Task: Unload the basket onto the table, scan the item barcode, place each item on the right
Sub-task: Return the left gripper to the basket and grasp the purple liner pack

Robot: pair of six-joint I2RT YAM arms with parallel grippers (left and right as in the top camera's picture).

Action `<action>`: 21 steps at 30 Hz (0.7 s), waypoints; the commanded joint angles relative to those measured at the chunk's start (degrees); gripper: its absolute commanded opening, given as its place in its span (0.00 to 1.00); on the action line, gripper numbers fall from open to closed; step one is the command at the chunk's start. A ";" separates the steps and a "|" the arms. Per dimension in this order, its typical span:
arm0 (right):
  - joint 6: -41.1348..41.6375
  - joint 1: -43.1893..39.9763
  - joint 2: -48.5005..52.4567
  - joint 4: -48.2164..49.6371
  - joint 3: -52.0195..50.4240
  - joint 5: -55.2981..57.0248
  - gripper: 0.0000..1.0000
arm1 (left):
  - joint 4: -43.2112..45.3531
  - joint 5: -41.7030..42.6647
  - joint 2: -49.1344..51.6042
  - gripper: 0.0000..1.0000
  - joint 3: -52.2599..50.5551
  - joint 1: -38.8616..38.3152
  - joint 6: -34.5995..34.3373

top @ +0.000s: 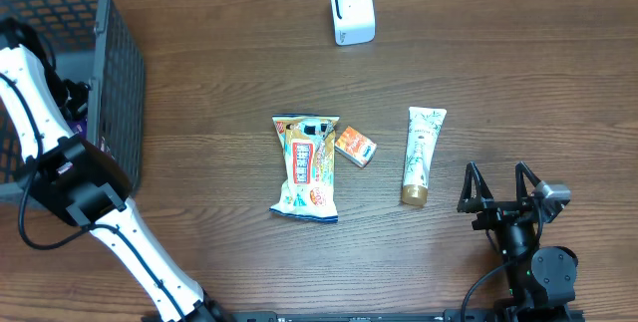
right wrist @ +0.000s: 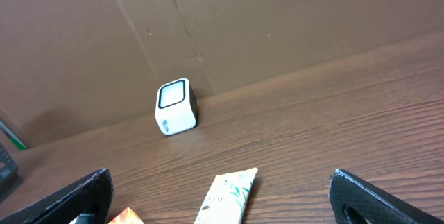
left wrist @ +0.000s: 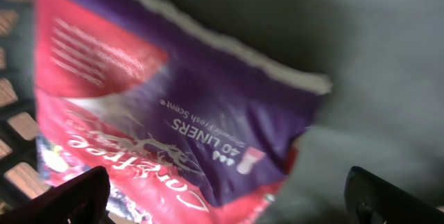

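At the far left, the left jaws reach into the dark mesh basket (top: 122, 83). They stand wide apart and grip nothing. Their black fingertips (left wrist: 73, 197) show at the bottom corners of the wrist view. Between and just beyond them lies the purple-and-red liner pack (left wrist: 173, 106), blurred, with its print upside down. Whether it touches either fingertip cannot be told.

On the bench (top: 229, 63), between the two pairs of jaws, lies a snack bag (top: 307, 167) with a small orange box (top: 355, 147) just beside its upper right corner. Next comes a white tube (top: 422, 155), cap end toward the right jaws, ahead of them and a little to their left. The white scanner (top: 352, 10) stands upright well beyond those jaws, by the bench's back edge.

The right jaws are spread fully and hold nothing, near the bench's front edge.
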 commanded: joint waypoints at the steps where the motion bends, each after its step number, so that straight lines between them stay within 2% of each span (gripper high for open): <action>1: -0.24 -0.20 -0.46 0.46 -0.61 0.74 1.00 | -0.42 -1.64 2.84 0.98 0.02 -0.42 0.26; 5: -0.24 -0.20 -0.46 0.46 -0.61 0.74 1.00 | -0.92 -3.10 5.42 0.92 0.00 -0.42 0.50; 10: -0.24 -0.20 -0.46 0.46 -0.61 0.74 1.00 | -1.44 -7.93 6.16 0.72 -1.33 -0.42 0.44; 11: -0.24 -0.20 -0.46 0.46 -0.61 0.74 1.00 | -1.84 -8.57 6.16 0.64 -1.42 -0.42 0.44; 13: -0.24 -0.20 -0.46 0.46 -0.61 0.74 1.00 | -1.99 -8.87 6.16 0.20 -1.44 -0.42 1.73; 14: -0.24 -0.20 -0.46 0.46 -0.61 0.74 1.00 | -1.97 -8.83 6.14 0.04 -1.44 -0.42 2.54; 17: -0.22 -0.20 -0.46 0.46 -0.61 0.74 1.00 | -1.99 -7.26 5.88 0.04 -1.42 -0.42 5.77; 21: -0.24 -0.20 -0.46 0.46 -0.61 0.74 1.00 | -1.97 -5.20 3.32 0.04 -1.18 -0.42 4.20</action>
